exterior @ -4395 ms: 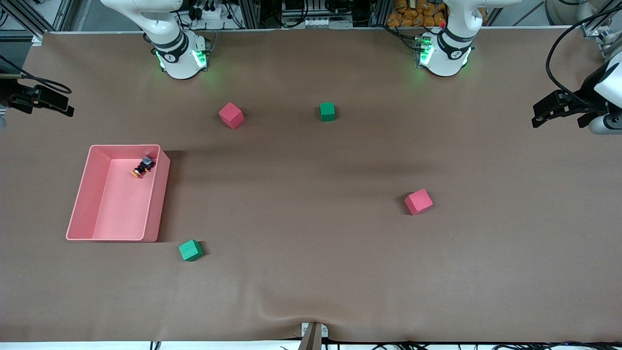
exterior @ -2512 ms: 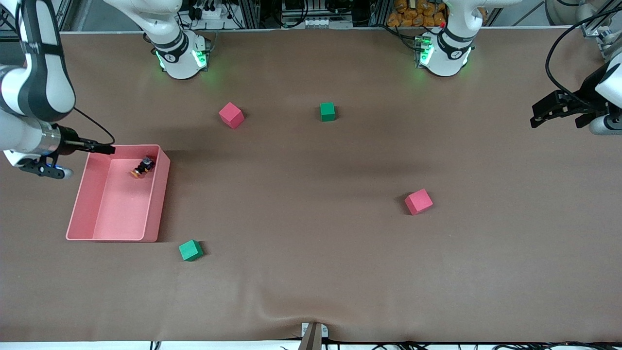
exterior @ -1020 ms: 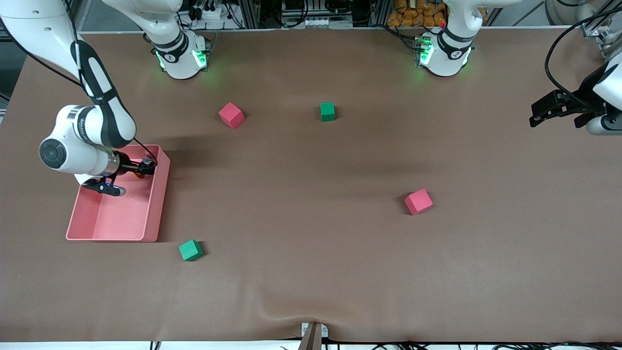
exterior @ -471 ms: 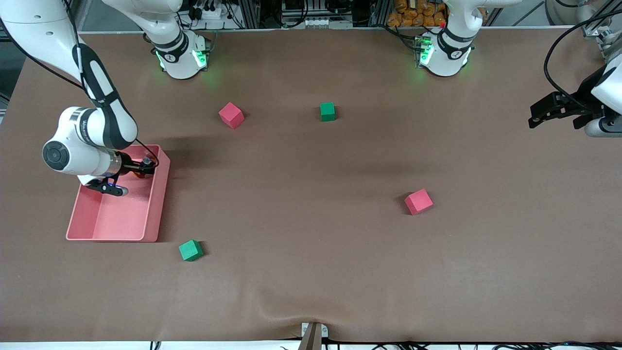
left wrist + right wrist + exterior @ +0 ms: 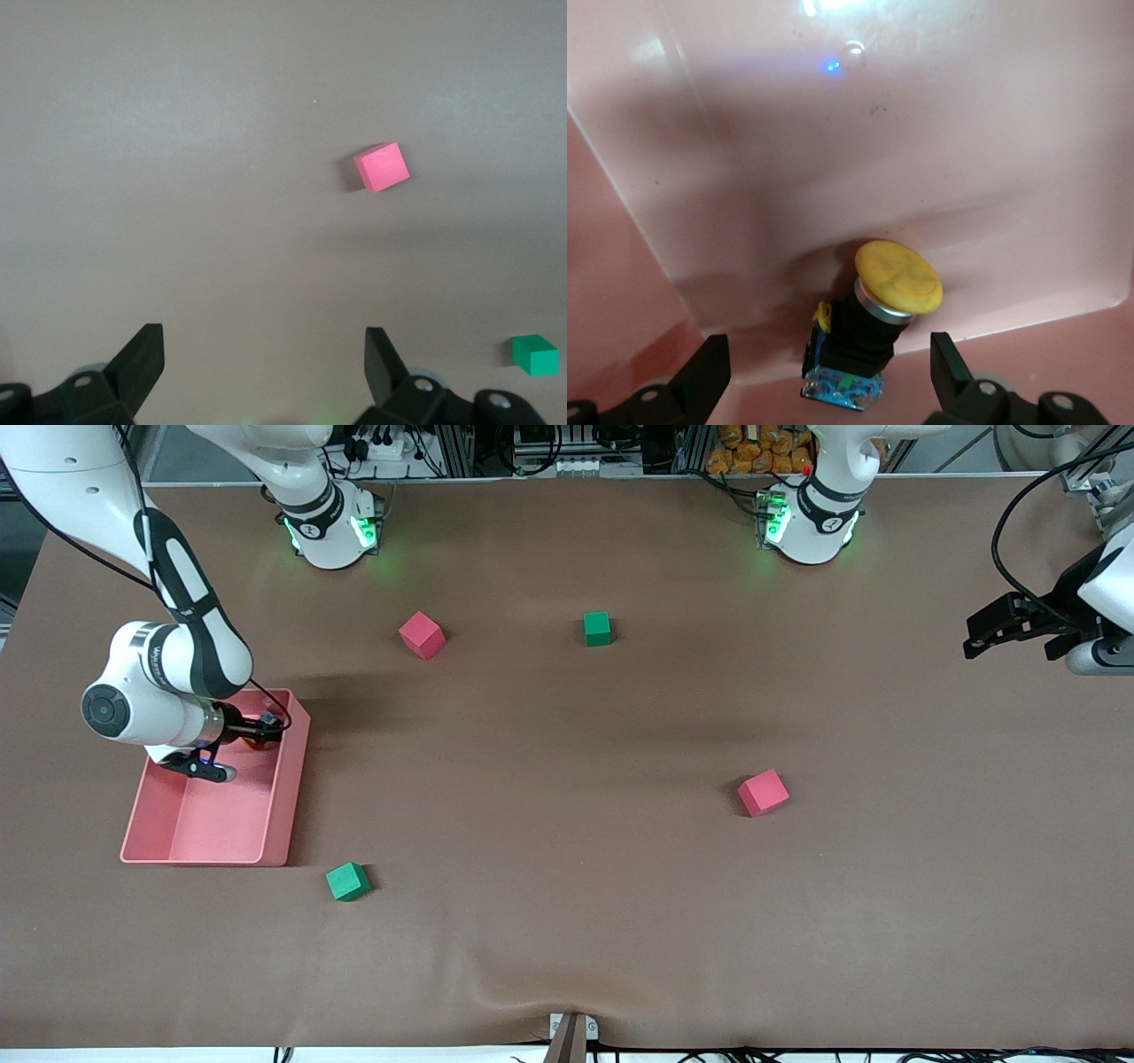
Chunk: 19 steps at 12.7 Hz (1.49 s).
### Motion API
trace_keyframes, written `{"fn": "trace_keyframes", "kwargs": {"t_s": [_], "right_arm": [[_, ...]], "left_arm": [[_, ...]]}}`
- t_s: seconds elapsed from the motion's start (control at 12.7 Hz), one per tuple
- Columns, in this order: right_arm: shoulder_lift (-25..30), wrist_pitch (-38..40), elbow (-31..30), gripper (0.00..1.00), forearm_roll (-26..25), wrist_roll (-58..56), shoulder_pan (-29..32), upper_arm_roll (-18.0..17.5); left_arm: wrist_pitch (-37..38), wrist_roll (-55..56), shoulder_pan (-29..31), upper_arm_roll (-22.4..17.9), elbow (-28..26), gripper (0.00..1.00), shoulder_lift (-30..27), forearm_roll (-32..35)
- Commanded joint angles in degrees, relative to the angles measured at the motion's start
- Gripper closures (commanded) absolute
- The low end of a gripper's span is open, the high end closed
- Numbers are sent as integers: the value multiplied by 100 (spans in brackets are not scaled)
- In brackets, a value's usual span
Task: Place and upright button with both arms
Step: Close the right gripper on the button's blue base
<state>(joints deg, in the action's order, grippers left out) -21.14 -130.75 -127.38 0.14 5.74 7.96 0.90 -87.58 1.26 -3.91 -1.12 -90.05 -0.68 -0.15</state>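
Yellow-capped button between right hand fingers

Brown counter, pink bin, yellow-capped black button, two red cubes, two green cubes, white arms with black bands

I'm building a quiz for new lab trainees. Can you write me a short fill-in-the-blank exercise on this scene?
1. The button lies inside the pink ____.
2. The right pincer is open, with the ____ between its fingers.
3. The left pincer waits, open, over the bare ____.
4. Its wrist view shows a red cube and a ____ cube.

Missing words: bin; button; table; green
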Motion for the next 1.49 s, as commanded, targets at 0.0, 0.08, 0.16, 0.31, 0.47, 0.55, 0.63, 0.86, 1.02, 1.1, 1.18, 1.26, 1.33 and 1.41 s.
{"fn": "trace_keyframes", "kwargs": {"t_s": [0.0,0.08,0.16,0.31,0.47,0.55,0.63,0.86,1.02,1.1,1.18,1.26,1.33,1.41], "right_arm": [[-74,-73,-41,0,-23,-99,39,-10],[-135,-82,-33,0,-23,-99,39,-10],[-179,-134,-24,0,-23,-99,39,-10],[-232,-161,-24,0,-23,-126,57,-10],[-241,-161,2,85,-23,-589,188,-10],[-250,-170,2,100,-14,-705,241,-19],[-250,-161,2,100,-14,-706,241,-19],[-250,-161,2,100,-14,-706,241,-19],[-250,-161,2,100,-14,-715,250,-19],[-241,-161,2,100,-14,-732,250,-19],[-224,-126,2,100,-14,-811,241,-19],[-171,-100,11,100,-14,-933,250,-19],[-110,-56,37,100,-14,-1074,250,-11],[4,84,81,100,-14,-1197,320,-10]], "left_arm": [[83,-135,39,-2,75,0,15,-90],[83,-135,39,-2,75,0,15,-90],[83,-135,39,-2,75,0,15,-90],[83,-135,48,-2,75,0,15,-90],[83,-135,39,-2,75,0,15,-90],[83,-135,39,-2,84,0,15,-90],[83,-135,39,-2,75,0,15,-90],[83,-135,39,-2,75,0,15,-90],[83,-135,39,-2,75,0,15,-90],[83,-135,39,-2,75,0,15,-90],[83,-135,39,-2,84,0,15,-90],[83,-135,39,-2,75,0,15,-90],[83,-135,39,-2,67,0,15,-90],[83,-144,39,-2,66,0,15,-90]]}}
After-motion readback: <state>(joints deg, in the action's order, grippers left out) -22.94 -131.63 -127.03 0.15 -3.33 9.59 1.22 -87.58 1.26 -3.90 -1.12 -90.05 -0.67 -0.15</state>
